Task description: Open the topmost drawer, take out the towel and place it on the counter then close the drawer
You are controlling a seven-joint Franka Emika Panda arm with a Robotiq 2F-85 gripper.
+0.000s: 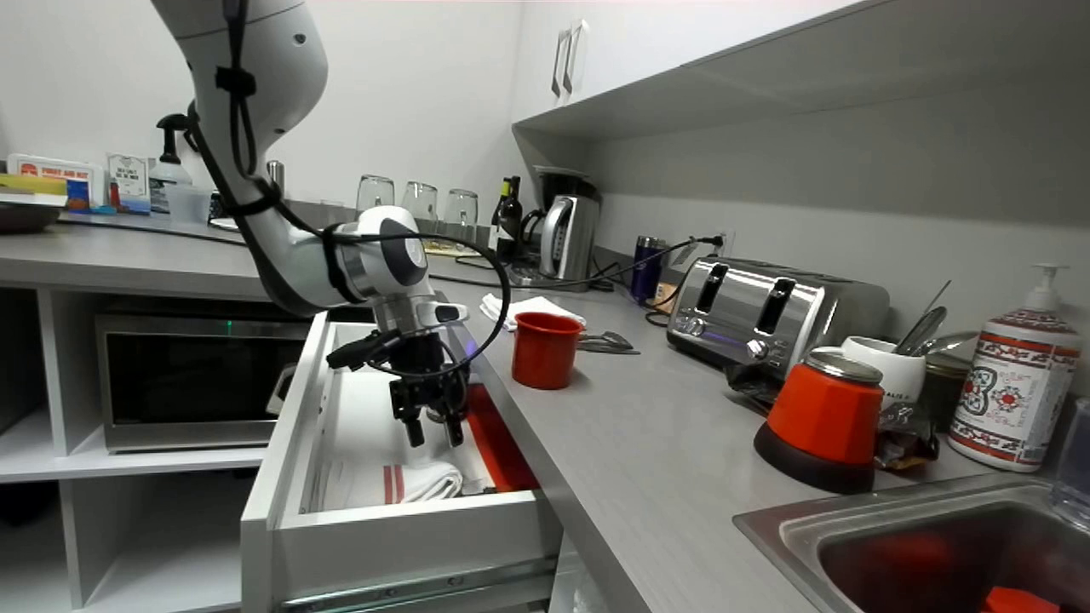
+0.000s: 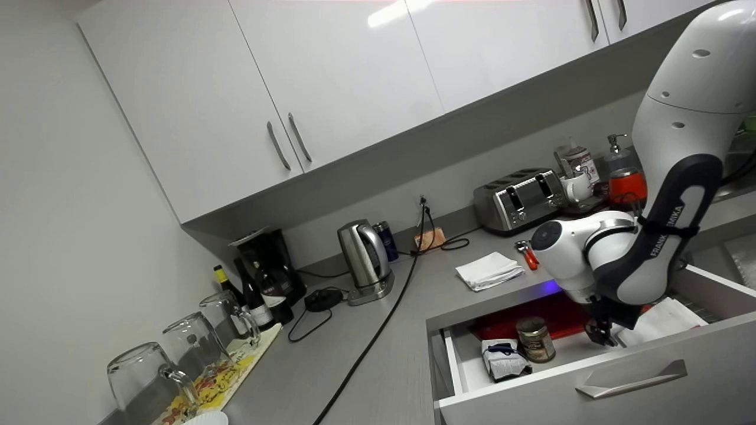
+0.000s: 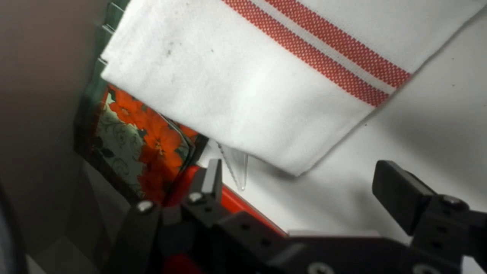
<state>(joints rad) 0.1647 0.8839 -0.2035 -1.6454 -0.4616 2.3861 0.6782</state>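
The topmost drawer (image 1: 409, 516) stands pulled out, and its handled front (image 2: 520, 404) shows in an exterior view. Inside, the folded towel (image 3: 243, 80), white with two red stripes, lies flat at one end; it appears in both exterior views, as the towel (image 1: 430, 481) and the towel (image 2: 661, 321). My gripper (image 1: 436, 438) points down into the drawer, close to the towel. In the wrist view the gripper (image 3: 298, 164) is open, its fingers wide apart, with a towel corner just ahead of the gap and nothing held. The grey counter (image 1: 647, 426) runs alongside.
A red tray-like object (image 1: 498, 443), a can (image 2: 536, 339), a packet (image 2: 505, 360) and a floral item (image 3: 152, 144) share the drawer. On the counter beside it are a red cup (image 1: 545, 351), a folded white cloth (image 2: 489, 270) and a toaster (image 1: 766, 315).
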